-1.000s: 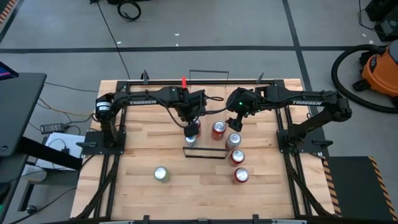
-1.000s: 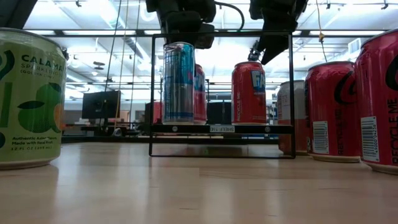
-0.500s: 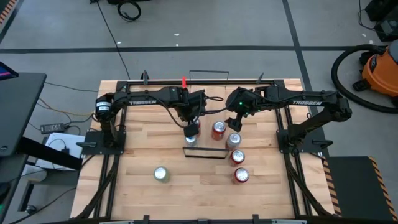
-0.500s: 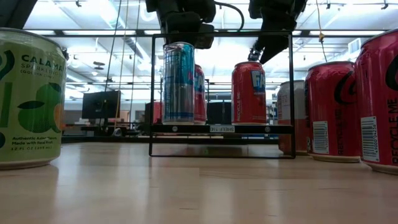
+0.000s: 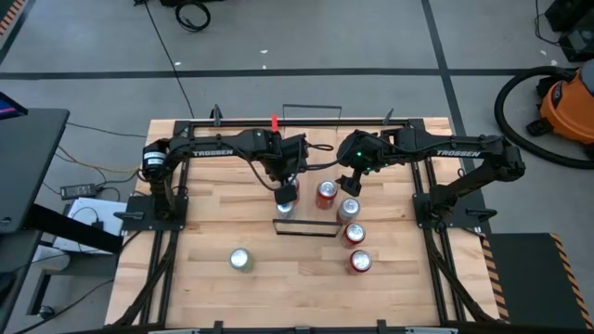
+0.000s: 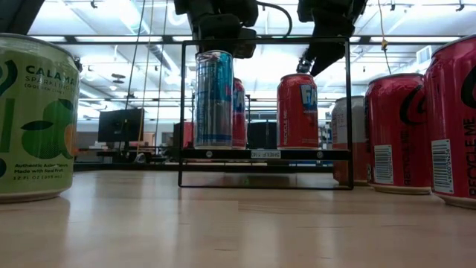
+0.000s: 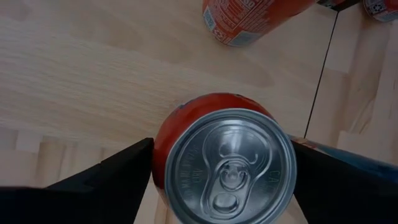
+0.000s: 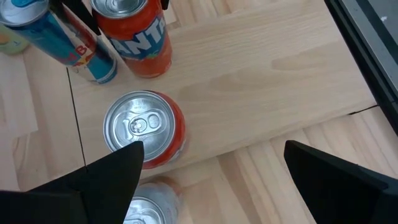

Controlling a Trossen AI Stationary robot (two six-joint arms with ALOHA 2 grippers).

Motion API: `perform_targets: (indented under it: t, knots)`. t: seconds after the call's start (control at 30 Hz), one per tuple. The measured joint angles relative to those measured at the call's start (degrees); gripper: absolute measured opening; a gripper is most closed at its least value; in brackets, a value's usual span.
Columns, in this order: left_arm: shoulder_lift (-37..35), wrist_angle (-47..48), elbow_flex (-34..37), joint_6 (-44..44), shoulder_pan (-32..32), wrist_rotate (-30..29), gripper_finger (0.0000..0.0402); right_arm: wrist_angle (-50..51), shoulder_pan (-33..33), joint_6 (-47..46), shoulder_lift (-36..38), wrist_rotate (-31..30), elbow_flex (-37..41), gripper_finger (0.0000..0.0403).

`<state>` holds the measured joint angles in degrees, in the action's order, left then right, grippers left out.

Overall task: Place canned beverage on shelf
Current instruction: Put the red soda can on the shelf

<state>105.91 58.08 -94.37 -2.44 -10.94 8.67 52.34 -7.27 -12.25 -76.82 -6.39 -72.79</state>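
The shelf (image 8: 261, 81) is a narrow light-wood board on a black wire frame (image 6: 180, 112). An orange-red can (image 7: 227, 165) stands upright on it, with a slim blue can (image 6: 213, 99) beside it and another red can (image 6: 297, 110) to the right. My left gripper (image 5: 288, 186) hangs over the orange-red can, pointing steeply down and open. Its fingers (image 7: 106, 183) stand close on either side of the can's wall. My right gripper (image 5: 348, 181) waits open above the shelf's right side, with nothing between its fingers (image 8: 93, 180).
A silver can (image 5: 349, 208) and two red cans (image 5: 354, 233) (image 5: 359, 262) stand on the tabletop right of the shelf. A green can (image 5: 241, 260) stands near the front left. Bare wood lies between it and the shelf.
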Motion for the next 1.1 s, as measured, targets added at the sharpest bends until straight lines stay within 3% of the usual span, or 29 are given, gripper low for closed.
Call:
perform_targets:
  t: [1.1]
  knots:
    - [0.0, 0.02, 0.0, 2.55, -0.76, -1.41, 0.0355, -0.22, 0.0, 1.73, 0.0, 0.02, 0.0, 0.0399]
